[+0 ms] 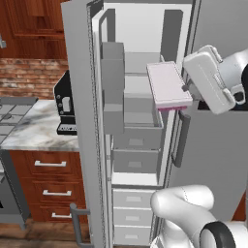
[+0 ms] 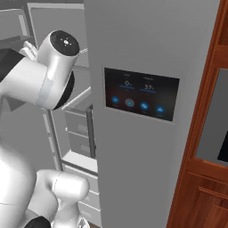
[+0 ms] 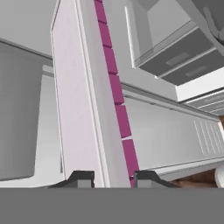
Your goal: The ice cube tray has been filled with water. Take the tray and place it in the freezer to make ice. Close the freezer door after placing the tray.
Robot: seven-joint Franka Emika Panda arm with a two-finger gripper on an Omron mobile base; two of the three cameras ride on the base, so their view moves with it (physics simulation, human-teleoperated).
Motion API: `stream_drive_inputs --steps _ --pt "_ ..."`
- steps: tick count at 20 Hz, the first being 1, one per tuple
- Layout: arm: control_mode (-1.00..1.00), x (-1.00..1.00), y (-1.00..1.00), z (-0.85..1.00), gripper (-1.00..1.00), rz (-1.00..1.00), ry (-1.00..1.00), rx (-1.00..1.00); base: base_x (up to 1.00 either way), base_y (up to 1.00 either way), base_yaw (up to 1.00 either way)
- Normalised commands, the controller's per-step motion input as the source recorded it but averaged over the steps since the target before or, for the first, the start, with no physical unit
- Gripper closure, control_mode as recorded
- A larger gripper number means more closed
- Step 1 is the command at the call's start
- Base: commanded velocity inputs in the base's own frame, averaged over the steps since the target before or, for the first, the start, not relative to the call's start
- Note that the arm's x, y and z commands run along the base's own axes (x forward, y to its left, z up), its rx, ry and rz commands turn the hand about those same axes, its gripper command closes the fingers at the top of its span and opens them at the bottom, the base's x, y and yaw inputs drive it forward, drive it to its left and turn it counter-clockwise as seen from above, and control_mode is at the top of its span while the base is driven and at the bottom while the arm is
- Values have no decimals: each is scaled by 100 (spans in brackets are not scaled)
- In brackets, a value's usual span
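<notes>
The claw [image 3: 107, 178] is clamped on the near edge of the ice cube tray [image 1: 167, 85], its two dark fingertips [image 3: 81, 177] pressed against either face of the thin pale pink slab, as the hand view shows from right behind them. From the claw the tray runs straight ahead into the open freezer [image 1: 140, 121]; in the hand view it stands on edge because the camera is rolled, with its darker magenta rim [image 3: 116, 87] running along one side. In the left base view the tray lies roughly flat and slightly tilted, sticking out from the white hand toward the light grey shelves, its far end over an upper shelf and its near end just at the freezer's front opening. Below the claw and tray sit two grey drawers [image 1: 135, 162] and, lower down, paler drawer fronts [image 1: 133, 215]. To the far side of the tray from the claw, the freezer door [image 1: 82, 121] stands swung wide open, with grey bins [image 1: 112, 87] on its inner face and a bar handle [image 1: 76, 223] near its lower edge. Beyond that door is a marble counter [image 1: 34, 128] with a dark appliance [image 1: 65, 104] on it. In the right base view the neighbouring grey door with the dark touch panel [image 2: 141, 93] stands shut beside the arm
</notes>
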Motion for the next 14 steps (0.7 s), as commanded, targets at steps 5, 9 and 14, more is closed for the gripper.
stream_drive_inputs --steps 5,9,14 --pt "-100 9 1 18 100 0 0 -9 0 0 0" --pt "-100 21 0 15 100 0 0 -1 0 0 0" --pt "-100 14 0 6 100 0 0 -2 0 0 0"
